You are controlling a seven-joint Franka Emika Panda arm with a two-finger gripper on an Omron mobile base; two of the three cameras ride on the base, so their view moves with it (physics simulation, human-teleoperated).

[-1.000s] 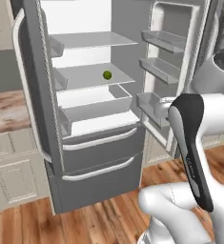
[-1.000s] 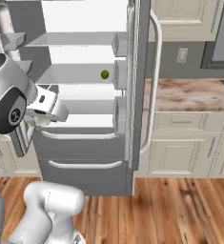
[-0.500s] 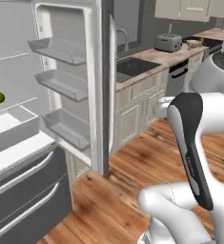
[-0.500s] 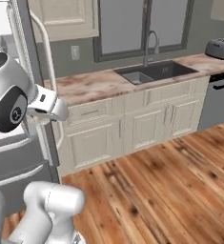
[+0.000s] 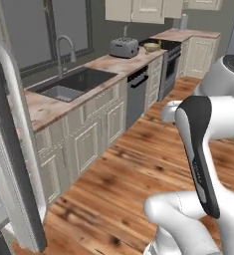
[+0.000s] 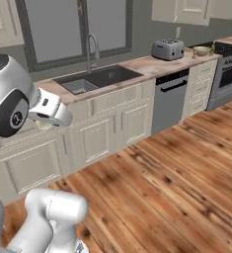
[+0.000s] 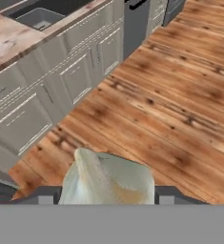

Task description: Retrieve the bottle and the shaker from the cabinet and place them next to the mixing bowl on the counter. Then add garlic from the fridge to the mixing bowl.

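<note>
Gripper: two dark fingertips at the bottom of the hand view, closed on a pale, cream-white garlic bulb that sits between them and bulges above them. In the right base view the hand is tucked close beside the arm's dark-capped joint, with a pale lump, probably the garlic, just under it; the fingers themselves cannot be made out there.

Garlic: carried in the air over wood floor, clear of the cabinets and counter.

Sink: set in the marble-pattern counter under a dark window, curved faucet behind it. Basin holds nothing that can be made out.

Bowl: small, pale yellow-green, on the far counter right of the toaster, beside the stove. Contents cannot be told at this size. Also seen in the left base view as bowl near toaster.

Dishwasher: dark front, between white cabinet doors and the stove.

Fridge door: grey edge at the left margin of the left base view.

Change from earlier pictures: one second ago both base views faced the open fridge, shelves and a small green item inside; half a second ago the fridge was sliding off to the left with the sink counter entering. Now the views face the sink counter and far stove; the whole scene has shifted, so the camera has turned, not the furniture.
</note>
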